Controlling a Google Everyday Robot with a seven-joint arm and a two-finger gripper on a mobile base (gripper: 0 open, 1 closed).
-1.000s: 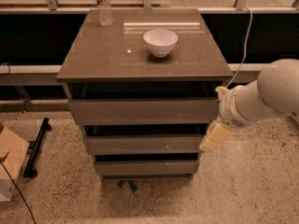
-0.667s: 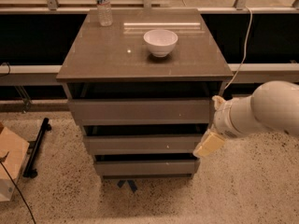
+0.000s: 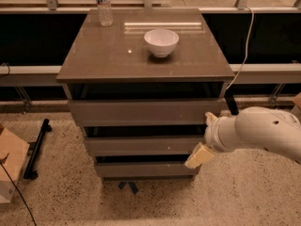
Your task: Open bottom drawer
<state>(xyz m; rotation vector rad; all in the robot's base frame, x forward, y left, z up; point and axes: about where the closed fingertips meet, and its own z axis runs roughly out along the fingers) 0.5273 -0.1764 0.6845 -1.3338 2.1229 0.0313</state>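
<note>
The bottom drawer (image 3: 146, 169) is the lowest of three grey-brown fronts on the cabinet, flat and without a handle. It sits under the middle drawer (image 3: 141, 146), below a dark gap. My gripper (image 3: 198, 157) is at the end of the white arm that comes in from the right. It hangs at the cabinet's right front corner, level with the gap between the middle and bottom drawers, just above the bottom drawer's right end.
A white bowl (image 3: 161, 42) and a clear water bottle (image 3: 103, 4) stand on the cabinet top (image 3: 113, 55). A cardboard box (image 3: 10, 168) and a black bar (image 3: 36, 147) lie on the speckled floor at left. A white cable (image 3: 244, 51) hangs at right.
My arm has moved down and left, bringing the gripper from beside the middle drawer to the right end of the bottom drawer's top edge. The drawers have not moved.
</note>
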